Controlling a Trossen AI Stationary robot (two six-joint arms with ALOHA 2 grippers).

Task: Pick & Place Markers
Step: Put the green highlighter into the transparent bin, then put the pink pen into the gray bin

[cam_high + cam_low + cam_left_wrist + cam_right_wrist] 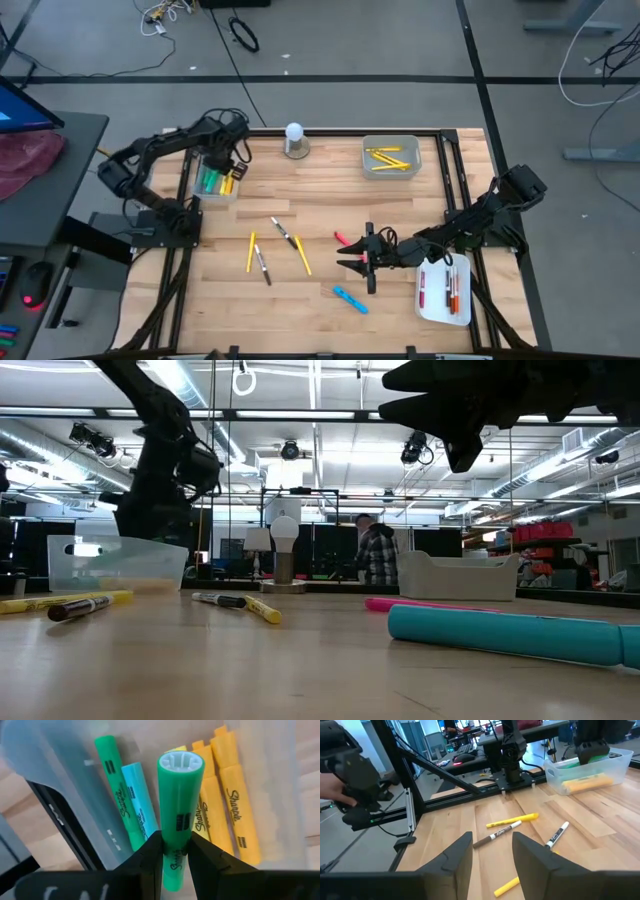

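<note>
Over the clear tray at about ten o'clock on the table, the left gripper has its jaws narrowed on a green marker, gripping it near mid-barrel so part of its length stands clear above the fingers and part below. Below it in the tray lie another green marker, a light blue one and several orange ones. Even held near its middle, the marker could pivot or slip as the jaws ease, and if it drops tilted it may catch the tray wall or land across the others and roll out.

Toward five o'clock, the right gripper hangs above the wood with its jaws partly apart and nothing between them. A pink marker lies just beside it at its eleven o'clock and a light blue marker lies near it toward six. A descent slightly off line would push either one, and round barrels roll readily on bare wood. The white tray with red markers sits close by at four o'clock, so a wide swing could clip its rim.

Loose yellow and dark markers lie scattered around seven o'clock, well apart from both grippers. A second tray of yellow markers sits at one o'clock.
</note>
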